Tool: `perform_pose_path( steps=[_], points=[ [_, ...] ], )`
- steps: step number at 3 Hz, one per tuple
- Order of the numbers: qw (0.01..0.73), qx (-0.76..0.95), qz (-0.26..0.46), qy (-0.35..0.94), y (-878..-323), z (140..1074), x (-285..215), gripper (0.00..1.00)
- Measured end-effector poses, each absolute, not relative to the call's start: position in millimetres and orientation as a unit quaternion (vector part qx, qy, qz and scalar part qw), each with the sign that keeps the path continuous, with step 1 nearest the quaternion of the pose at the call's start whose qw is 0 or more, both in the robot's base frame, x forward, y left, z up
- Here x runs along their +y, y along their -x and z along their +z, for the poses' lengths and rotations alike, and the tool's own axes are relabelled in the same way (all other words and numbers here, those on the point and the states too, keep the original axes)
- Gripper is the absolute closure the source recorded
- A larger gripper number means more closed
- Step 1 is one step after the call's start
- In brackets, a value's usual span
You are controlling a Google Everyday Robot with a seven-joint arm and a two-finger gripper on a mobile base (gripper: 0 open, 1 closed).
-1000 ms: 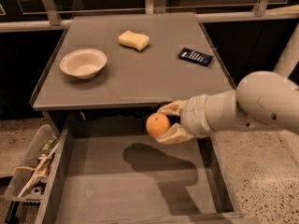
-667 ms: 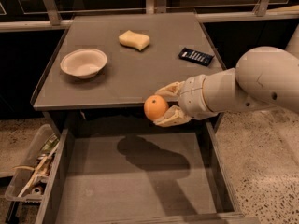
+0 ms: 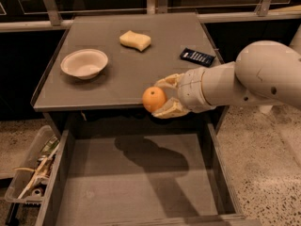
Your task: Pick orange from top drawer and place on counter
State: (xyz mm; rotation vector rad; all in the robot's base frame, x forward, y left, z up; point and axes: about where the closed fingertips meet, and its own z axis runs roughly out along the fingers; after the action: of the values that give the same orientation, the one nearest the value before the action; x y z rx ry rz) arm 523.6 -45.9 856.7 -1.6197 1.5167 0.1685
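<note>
My gripper (image 3: 162, 97) is shut on the orange (image 3: 154, 99), a small round orange fruit, with one pale finger above it and one below. It hangs in the air at the front edge of the counter (image 3: 127, 74), near that edge's right half, level with the tabletop. The top drawer (image 3: 136, 182) stands pulled out below, its flat grey floor bare except for the shadow of my arm. My white arm reaches in from the right.
On the counter stand a white bowl (image 3: 84, 63) at the left, a pale yellow sponge (image 3: 135, 40) at the back middle and a dark flat snack bar at the right. A clear plastic bin of clutter (image 3: 30, 173) sits on the floor left of the drawer.
My gripper has carried the orange upward, from over the drawer's back edge to the level of the counter's front edge.
</note>
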Motion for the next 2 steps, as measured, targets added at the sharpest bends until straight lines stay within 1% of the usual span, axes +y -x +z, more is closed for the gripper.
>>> perform_pose_path(
  steps=[1, 2],
  points=[
    [0.460, 0.604, 0.063, 0.647, -550.9, 877.2, -45.4, 1.00],
    [0.475, 0.596, 0.076, 0.643, -588.6, 892.9, -41.7, 1.00]
  ],
)
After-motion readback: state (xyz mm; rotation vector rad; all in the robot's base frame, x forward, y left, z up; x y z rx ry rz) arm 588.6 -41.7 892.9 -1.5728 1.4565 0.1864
